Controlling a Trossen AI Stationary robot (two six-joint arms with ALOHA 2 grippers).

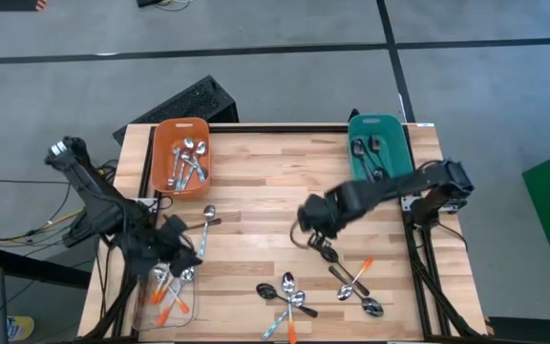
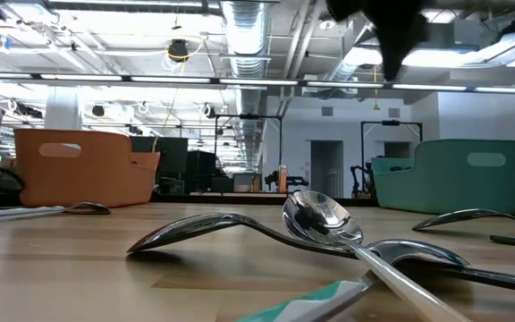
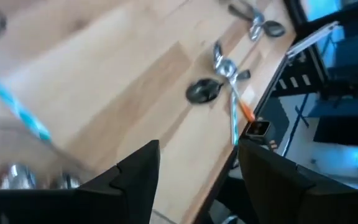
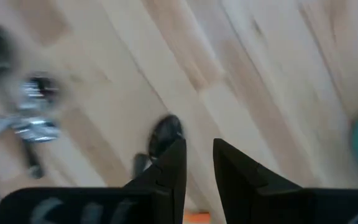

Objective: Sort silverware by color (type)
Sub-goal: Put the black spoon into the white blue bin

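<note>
Right gripper (image 4: pixel 197 163), fingers narrowly parted and holding nothing, poised at centre frame of the high view above a dark spoon (image 1: pixel 325 251) lying just below it, long axis running diagonally toward lower right. Best closed squarely across the handle, clear of neighbouring spoons, then carried to the teal bin (image 1: pixel 378 143) at upper right. Left gripper (image 1: pixel 181 250), open and empty, moving at lower left.

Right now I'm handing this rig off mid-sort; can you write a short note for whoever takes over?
Left gripper: jaws open, empty, by the clear tray holding orange-handled spoons.
Right gripper: jaws open, empty, over a dark spoon at mid-table.
Done: silver spoons in the orange bin; dark spoons in the teal bin.
Left: one silver spoon and one dark utensil near the left gripper, and mixed spoons along the near edge.
</note>
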